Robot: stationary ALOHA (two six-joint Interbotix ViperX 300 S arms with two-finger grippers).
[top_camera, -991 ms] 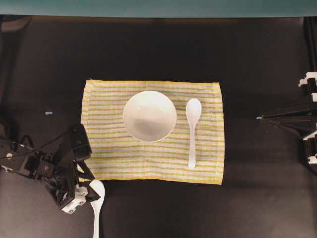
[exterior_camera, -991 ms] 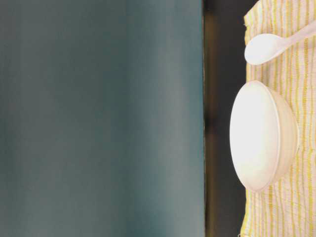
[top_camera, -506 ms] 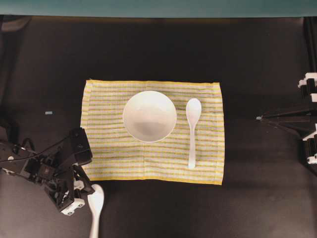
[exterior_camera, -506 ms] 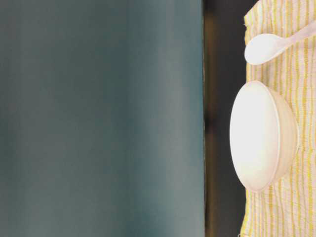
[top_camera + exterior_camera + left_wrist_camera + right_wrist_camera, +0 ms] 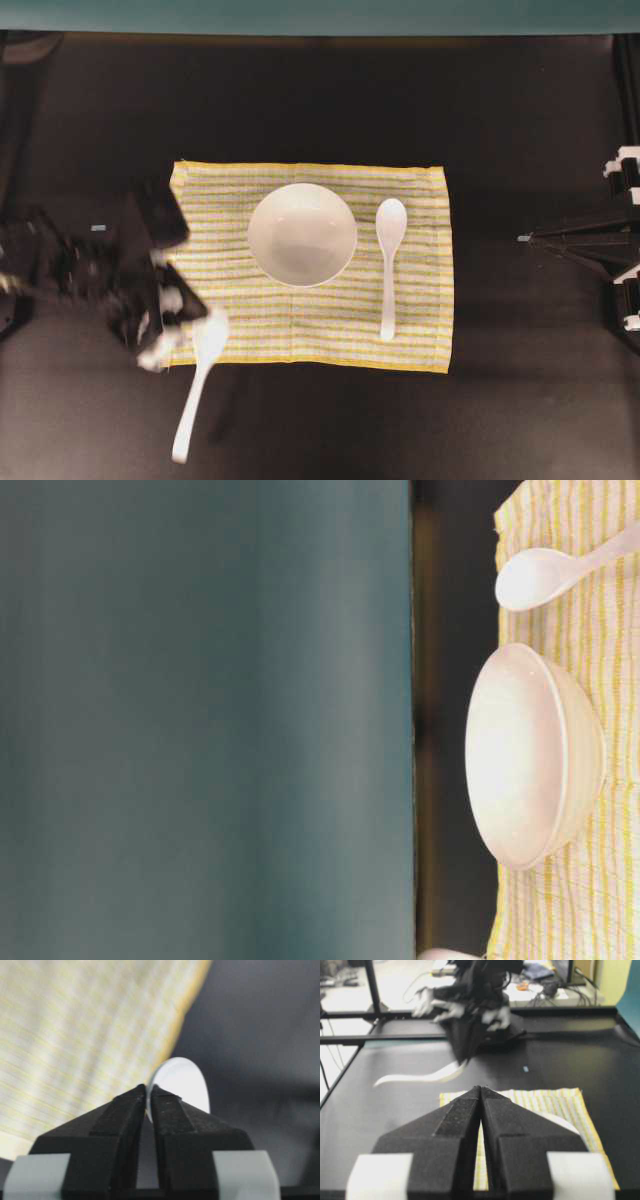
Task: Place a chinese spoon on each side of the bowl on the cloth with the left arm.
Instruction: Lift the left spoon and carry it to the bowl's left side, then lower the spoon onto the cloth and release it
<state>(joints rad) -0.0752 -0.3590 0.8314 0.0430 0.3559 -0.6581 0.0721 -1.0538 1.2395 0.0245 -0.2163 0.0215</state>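
Note:
The white bowl (image 5: 302, 234) sits in the middle of the striped yellow cloth (image 5: 300, 330). One white chinese spoon (image 5: 388, 262) lies on the cloth to the bowl's right, handle toward the front. My left gripper (image 5: 185, 320), blurred by motion, hangs over the cloth's front left corner, shut on the rim of a second spoon (image 5: 200, 385) whose handle trails down toward the front edge. The left wrist view shows the black jaws (image 5: 150, 1091) pinching that spoon's bowl (image 5: 182, 1082) above the cloth's edge (image 5: 75, 1035). My right gripper (image 5: 481, 1089) is shut with nothing in it.
The right arm (image 5: 600, 235) rests at the table's right edge, its tip pointing at the cloth. A small pale tag (image 5: 98, 228) lies on the black table left of the cloth. A teal wall (image 5: 200, 720) stands behind the table.
My left gripper closed on the spoon near the table's front edge, then lifted it and carried it back and slightly right to the cloth's front left corner. The right arm stayed put.

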